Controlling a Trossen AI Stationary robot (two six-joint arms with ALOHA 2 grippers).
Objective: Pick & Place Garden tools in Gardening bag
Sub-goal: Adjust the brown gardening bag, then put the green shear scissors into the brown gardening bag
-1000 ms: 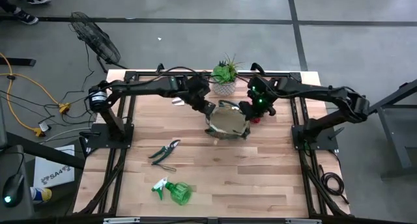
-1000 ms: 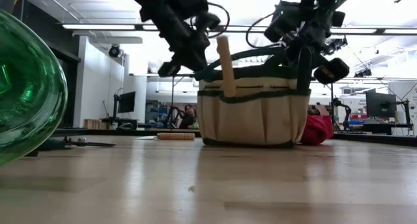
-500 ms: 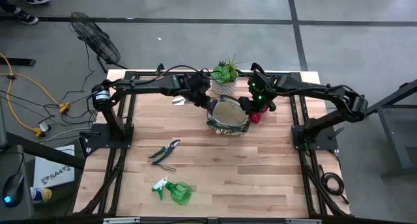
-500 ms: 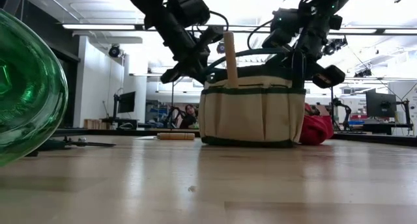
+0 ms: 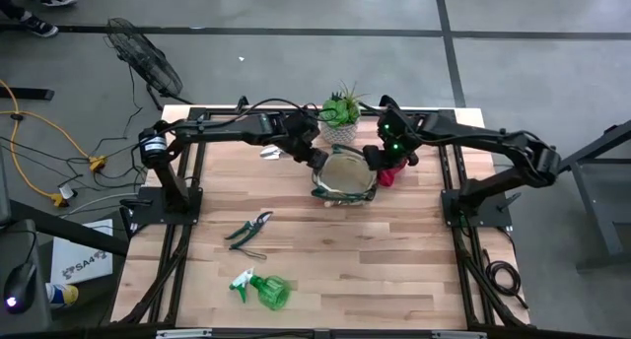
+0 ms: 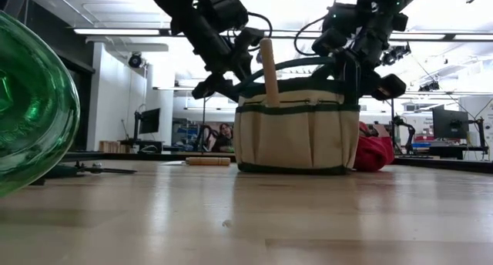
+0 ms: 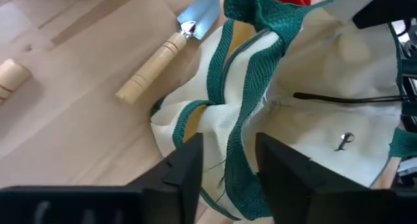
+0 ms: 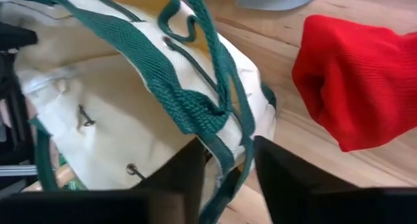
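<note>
Both grippers have pulled the gardening bag back toward the succulent — left gripper and right gripper are each letting go of its rim. Most work remains, I judge: pruning shears, spray bottle, a trowel and the red piece lie outside — one wooden handle sits in a pocket.

Bag mouth is hemmed in: left gripper on one rim, right gripper on the other, plant close behind. Near surface is wide open, bar shears and spray bottle.
</note>
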